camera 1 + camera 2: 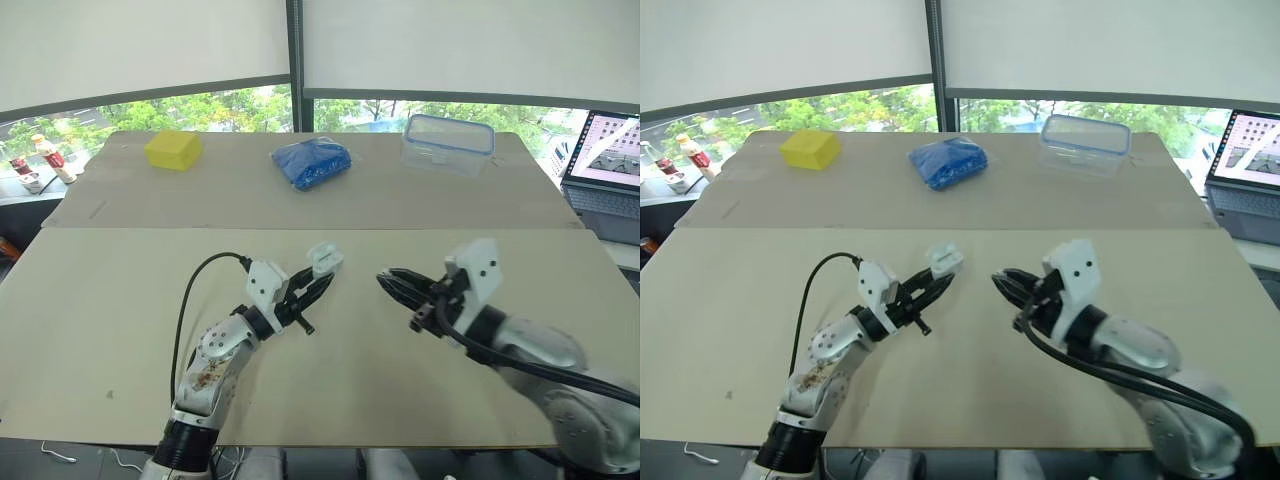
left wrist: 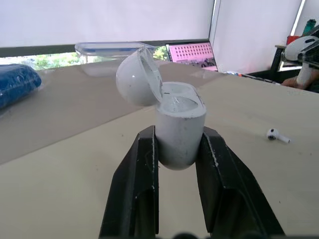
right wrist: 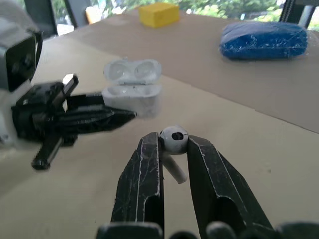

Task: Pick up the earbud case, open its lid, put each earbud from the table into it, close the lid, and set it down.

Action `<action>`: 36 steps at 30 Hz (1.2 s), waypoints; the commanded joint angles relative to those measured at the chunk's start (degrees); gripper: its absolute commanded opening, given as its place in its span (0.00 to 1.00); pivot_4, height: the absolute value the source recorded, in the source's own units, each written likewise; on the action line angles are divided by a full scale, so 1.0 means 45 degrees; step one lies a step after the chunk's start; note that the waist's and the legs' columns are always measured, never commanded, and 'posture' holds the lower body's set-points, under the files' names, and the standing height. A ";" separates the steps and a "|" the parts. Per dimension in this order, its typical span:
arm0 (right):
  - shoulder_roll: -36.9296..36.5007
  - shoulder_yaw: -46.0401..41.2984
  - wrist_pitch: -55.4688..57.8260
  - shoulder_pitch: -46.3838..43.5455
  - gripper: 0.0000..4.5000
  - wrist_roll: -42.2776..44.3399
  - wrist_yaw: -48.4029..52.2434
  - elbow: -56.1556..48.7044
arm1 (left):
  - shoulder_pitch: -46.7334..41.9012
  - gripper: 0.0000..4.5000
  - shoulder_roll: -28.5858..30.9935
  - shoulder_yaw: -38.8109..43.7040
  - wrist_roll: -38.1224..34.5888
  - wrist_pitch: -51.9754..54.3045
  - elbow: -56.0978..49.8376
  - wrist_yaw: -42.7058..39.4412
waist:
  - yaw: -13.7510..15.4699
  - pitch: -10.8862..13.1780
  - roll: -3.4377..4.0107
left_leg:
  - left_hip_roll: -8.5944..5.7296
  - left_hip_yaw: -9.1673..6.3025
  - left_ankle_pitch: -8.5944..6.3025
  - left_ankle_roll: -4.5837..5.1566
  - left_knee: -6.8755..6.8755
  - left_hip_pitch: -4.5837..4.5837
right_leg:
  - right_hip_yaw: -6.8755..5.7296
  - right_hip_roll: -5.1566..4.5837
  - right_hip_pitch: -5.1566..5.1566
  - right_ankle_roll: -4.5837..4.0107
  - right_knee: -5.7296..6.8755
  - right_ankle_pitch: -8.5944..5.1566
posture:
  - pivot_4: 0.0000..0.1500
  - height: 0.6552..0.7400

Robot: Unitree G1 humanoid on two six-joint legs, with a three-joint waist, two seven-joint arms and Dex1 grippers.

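Observation:
My left gripper (image 1: 322, 275) is shut on the white earbud case (image 1: 326, 258), holding it by the body above the table's middle with its lid flipped open. In the left wrist view the case (image 2: 179, 124) sits between the two black fingers (image 2: 144, 169), and its hollow is in sight. My right gripper (image 1: 388, 282) is a short way to the right of the case, pointing toward it. It is shut on a white earbud (image 3: 174, 170), stem hanging down. The open case (image 3: 132, 92) lies just beyond that earbud. A second earbud (image 2: 277, 135) lies on the table.
Along the far side of the table (image 1: 120, 300) sit a yellow sponge (image 1: 173, 149), a blue bag (image 1: 313, 162) and a clear lidded container (image 1: 447, 143). A laptop (image 1: 605, 165) stands off the right edge. Small bottles (image 1: 45, 160) stand at the far left.

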 commanded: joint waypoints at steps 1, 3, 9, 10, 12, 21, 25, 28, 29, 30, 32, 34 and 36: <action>-0.2410 -0.0567 -0.1847 0.1417 0.08 -0.1130 0.3177 -0.0173 | 0.0234 0.12 0.0400 0.0106 -0.0246 -0.0202 -0.1036 -0.0413 | 0.0035 0.0001 0.0000 | 0.0000 0.0001 0.0000 0.0000 0.0001 0.0001 | 0.0000 0.0000 0.0004 0.0000 -0.0005 0.0000 | 1.00 0.36; -0.3927 -0.0632 -0.3237 0.2811 0.08 -0.2369 0.4872 0.0290 | 0.0389 0.12 0.0653 0.0143 -0.0333 -0.0118 -0.1309 -0.0560 | 0.0113 0.0003 -0.0005 | -0.0002 0.0004 0.0000 0.0000 0.0000 0.0006 | -0.0002 -0.0004 0.0018 0.0005 -0.0020 -0.0002 | 1.00 0.36; -0.5782 -0.1001 -0.7325 0.5639 0.08 -0.5455 0.7576 0.2404 | 0.0634 0.12 0.1348 0.0200 -0.0556 0.0011 -0.2087 -0.1029 | 0.0244 0.0012 -0.0021 | 0.0007 0.0013 0.0000 -0.0001 0.0004 0.0023 | 0.0001 -0.0001 0.0048 0.0026 -0.0063 0.0013 | 1.00 0.36; -0.5815 -0.1002 -0.7652 0.5740 0.08 -0.5718 0.7724 0.2807 | 0.0612 0.12 0.1396 0.0192 -0.0574 0.0031 -0.2132 -0.1064 | 0.0249 0.0013 -0.0022 | 0.0007 0.0013 0.0000 -0.0001 0.0005 0.0025 | 0.0002 -0.0001 0.0050 0.0026 -0.0063 0.0014 | 1.00 0.36; -0.5770 -0.1087 -0.8266 0.5953 0.08 -0.6112 0.8049 0.3342 | 0.0621 0.12 0.1477 0.0191 -0.0630 0.0085 -0.2283 -0.1080 | 0.0285 0.0014 -0.0023 | 0.0006 0.0014 0.0001 -0.0001 0.0005 0.0025 | 0.0003 -0.0002 0.0051 0.0025 -0.0063 0.0016 | 1.00 0.36; -0.5212 -0.1182 -0.8848 0.6818 0.08 -0.6818 0.8446 0.4412 | 0.0722 0.12 0.1627 0.0160 -0.0899 0.0686 -0.2902 -0.0948 | 0.0335 0.0017 -0.0028 | 0.0003 0.0013 0.0000 -0.0002 0.0006 0.0023 | 0.0005 -0.0004 0.0058 0.0024 -0.0070 0.0018 | 1.00 0.36; -0.4946 -0.1238 -0.8751 0.7093 0.08 -0.6908 0.8447 0.4527 | 0.0830 0.12 0.1646 0.0180 -0.0899 0.0841 -0.3083 -0.0920 | 0.0331 0.0016 -0.0028 | 0.0005 0.0013 0.0000 -0.0002 0.0004 0.0026 | 0.0005 -0.0002 0.0058 0.0024 -0.0070 0.0018 | 1.00 0.36; -0.4820 -0.1293 -0.8369 0.7170 0.08 -0.6820 0.8436 0.4548 | 0.0861 0.12 0.1632 0.0171 -0.0889 0.0902 -0.3122 -0.0881 | 0.0333 0.0017 -0.0028 | 0.0004 0.0013 0.0000 -0.0002 0.0007 0.0029 | 0.0006 -0.0002 0.0065 0.0024 -0.0070 0.0018 | 1.00 0.36; -0.4782 -0.1312 -0.8123 0.7170 0.19 -0.6692 0.8438 0.4510 | 0.0872 0.12 0.1632 0.0167 -0.0890 0.0918 -0.3135 -0.0870 | 0.0333 0.0017 -0.0028 | 0.0004 0.0013 0.0001 -0.0002 0.0007 0.0030 | 0.0006 -0.0002 0.0066 0.0024 -0.0070 0.0018 | 1.00 0.36; -0.4773 -0.1291 -0.8008 0.7160 0.31 -0.6677 0.8425 0.4487 | 0.0882 0.12 0.1632 0.0162 -0.0893 0.0929 -0.3146 -0.0862 | 0.0336 0.0017 -0.0028 | 0.0004 0.0013 0.0000 -0.0002 0.0007 0.0030 | 0.0006 -0.0002 0.0066 0.0024 -0.0069 0.0018 | 1.00 0.36; -0.4754 -0.1227 -0.7994 0.7128 0.45 -0.6792 0.8383 0.4482 | 0.0902 0.12 0.1636 0.0159 -0.0904 0.0957 -0.3176 -0.0846 | 0.0349 0.0017 -0.0028 | 0.0003 0.0013 0.0000 -0.0002 0.0008 0.0029 | 0.0005 -0.0003 0.0067 0.0024 -0.0070 0.0018 | 1.00 0.36; -0.4720 -0.1209 -0.7975 0.7122 0.60 -0.6817 0.8392 0.4452 | 0.0926 0.12 0.1634 0.0149 -0.0910 0.0991 -0.3206 -0.0826 | 0.0350 0.0016 -0.0029 | 0.0004 0.0013 0.0000 -0.0002 0.0008 0.0029 | 0.0006 -0.0004 0.0068 0.0024 -0.0070 0.0019 | 1.00 0.36; -0.4722 -0.1278 -0.7818 0.7170 0.76 -0.6687 0.8493 0.4295 | 0.0971 0.12 0.1624 0.0145 -0.0914 0.1050 -0.3254 -0.0806 | 0.0344 0.0016 -0.0028 | 0.0004 0.0013 0.0000 -0.0002 0.0008 0.0030 | 0.0006 -0.0003 0.0068 0.0024 -0.0070 0.0019 | 1.00 0.36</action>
